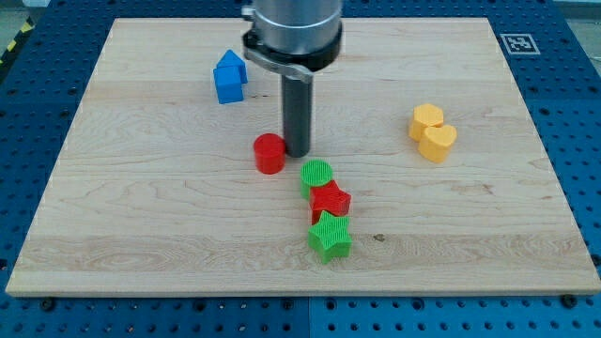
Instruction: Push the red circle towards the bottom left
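Observation:
The red circle point(269, 153) lies near the middle of the wooden board point(141, 216). My tip point(298, 151) stands just to its right, close beside it or touching; I cannot tell which. The rod rises from there to the arm's grey body at the view's top. Below and right of the tip, a green circle point(317, 175), a red star point(330, 201) and a green star point(330, 237) lie in a close line running down the view.
A blue cube with a blue triangle behind it sits at the upper left. A yellow block point(425, 119) and a yellow heart point(438, 142) touch each other at the right. A marker tag point(517, 42) is at the board's top right corner.

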Controlling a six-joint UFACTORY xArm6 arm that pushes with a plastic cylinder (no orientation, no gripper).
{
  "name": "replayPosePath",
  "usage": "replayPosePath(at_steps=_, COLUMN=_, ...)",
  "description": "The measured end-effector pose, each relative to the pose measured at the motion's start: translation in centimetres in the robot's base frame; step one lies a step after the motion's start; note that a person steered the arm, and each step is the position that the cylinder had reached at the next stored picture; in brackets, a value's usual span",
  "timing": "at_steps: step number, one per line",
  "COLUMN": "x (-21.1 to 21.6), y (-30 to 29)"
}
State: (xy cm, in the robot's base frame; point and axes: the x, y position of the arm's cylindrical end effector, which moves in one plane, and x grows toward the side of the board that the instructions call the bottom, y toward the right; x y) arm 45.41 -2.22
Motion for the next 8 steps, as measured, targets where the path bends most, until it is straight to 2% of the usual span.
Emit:
replayPosePath(at_steps=2, x=0.3, y=-8.3)
replayPosePath(at_steps=8, x=0.1, y=-8.2)
